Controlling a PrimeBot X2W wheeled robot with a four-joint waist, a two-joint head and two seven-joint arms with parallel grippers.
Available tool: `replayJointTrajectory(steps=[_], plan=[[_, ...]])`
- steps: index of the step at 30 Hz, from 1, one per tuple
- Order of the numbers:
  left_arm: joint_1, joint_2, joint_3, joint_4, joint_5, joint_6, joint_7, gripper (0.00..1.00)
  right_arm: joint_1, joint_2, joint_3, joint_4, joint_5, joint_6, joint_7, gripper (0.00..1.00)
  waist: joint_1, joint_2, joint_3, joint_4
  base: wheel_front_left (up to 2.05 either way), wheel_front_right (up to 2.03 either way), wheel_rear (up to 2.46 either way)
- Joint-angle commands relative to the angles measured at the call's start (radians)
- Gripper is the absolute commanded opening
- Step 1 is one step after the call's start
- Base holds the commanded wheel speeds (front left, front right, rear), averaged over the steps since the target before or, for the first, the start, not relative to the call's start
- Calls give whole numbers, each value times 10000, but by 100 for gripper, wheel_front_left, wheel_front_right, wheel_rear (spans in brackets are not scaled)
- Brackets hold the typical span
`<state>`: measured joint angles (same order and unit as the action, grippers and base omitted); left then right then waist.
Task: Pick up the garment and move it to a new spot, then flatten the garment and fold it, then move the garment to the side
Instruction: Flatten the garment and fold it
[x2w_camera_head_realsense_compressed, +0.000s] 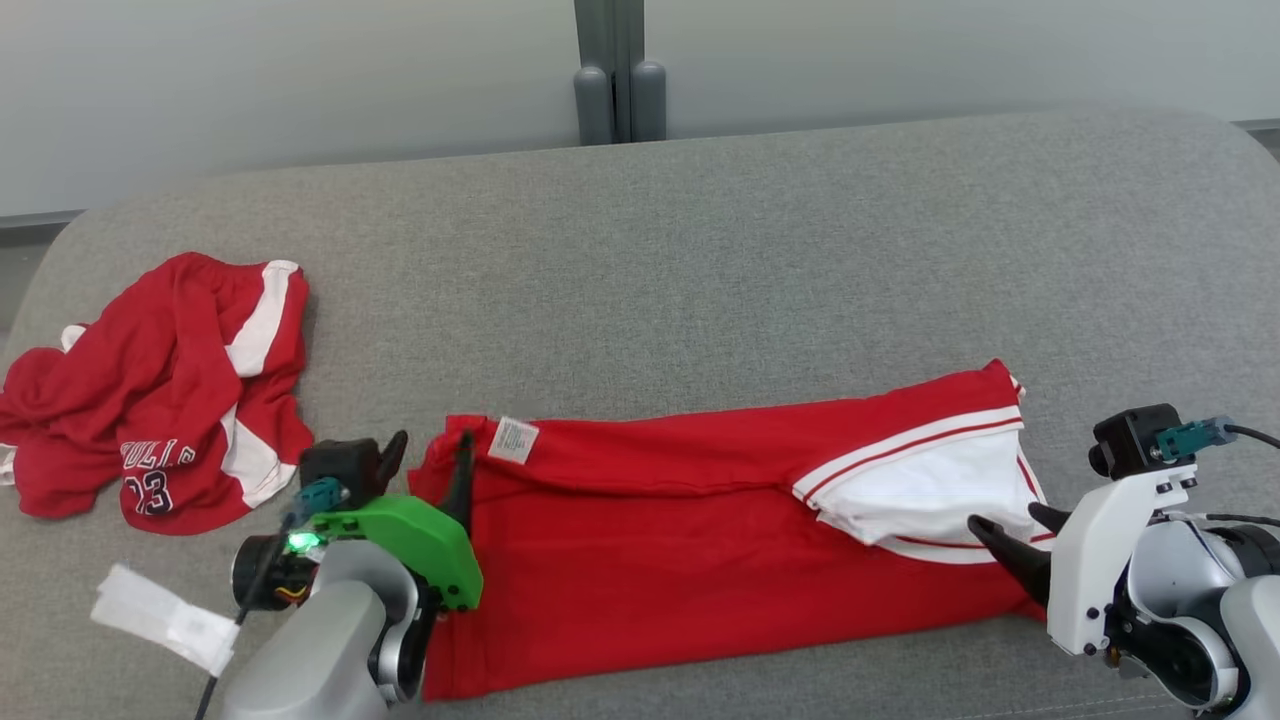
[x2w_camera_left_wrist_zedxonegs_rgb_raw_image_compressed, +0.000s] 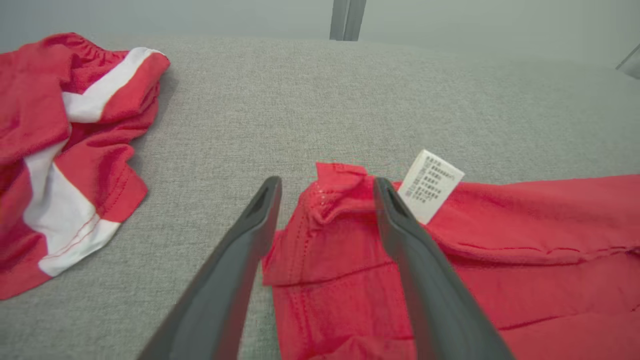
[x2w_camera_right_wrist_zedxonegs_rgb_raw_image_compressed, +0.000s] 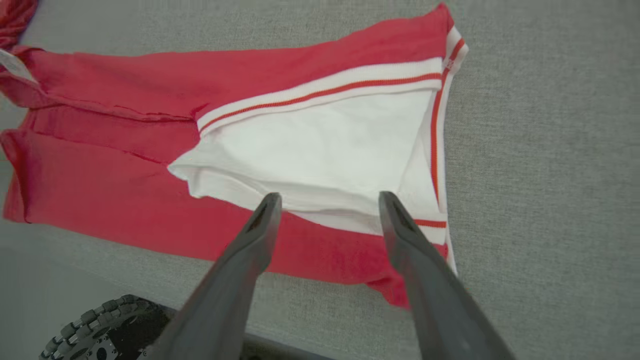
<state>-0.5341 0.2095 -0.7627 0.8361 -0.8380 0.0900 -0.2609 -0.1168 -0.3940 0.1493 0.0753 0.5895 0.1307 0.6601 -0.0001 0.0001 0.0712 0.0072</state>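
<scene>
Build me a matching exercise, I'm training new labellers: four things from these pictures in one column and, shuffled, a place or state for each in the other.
Things
1. laid-out red garment
2. crumpled red garment
3. white label
4. right gripper

Places or states
A. open, tips over the white panel
B. bunched at the grey cushion's left end
C. spread flat along the front edge
D. just beside the left gripper

Pairs: 1-C, 2-B, 3-D, 4-A
</scene>
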Motion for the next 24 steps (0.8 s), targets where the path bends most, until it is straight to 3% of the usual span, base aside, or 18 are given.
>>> replayJointTrajectory(steps=[1,6,13,17,24], plan=[[296,157,435,-455,106,89,-46,100,195,58,-146,-198,-100,2,55,100,1,-1,-55,19,0,0,0],[2220,187,2866,-3112,882,-77,-42,100,538,667,-1183,-830,-307,2,28,100,1,-1,-318,86,0,0,0],[4722,-819,5634,-5943,2802,-1255,-31,100,424,1923,-2951,-284,-1339,3,795,100,1,-1,-670,221,0,0,0],[5473,-1278,6396,-6514,3753,-1707,-31,100,-112,2540,-3475,398,-1765,3,1001,100,1,-1,-711,254,0,0,0],[5902,-1524,6784,-6513,4562,-2016,-33,100,-888,2784,-3792,1808,-2757,3,897,100,1,-1,-647,460,0,0,0]])
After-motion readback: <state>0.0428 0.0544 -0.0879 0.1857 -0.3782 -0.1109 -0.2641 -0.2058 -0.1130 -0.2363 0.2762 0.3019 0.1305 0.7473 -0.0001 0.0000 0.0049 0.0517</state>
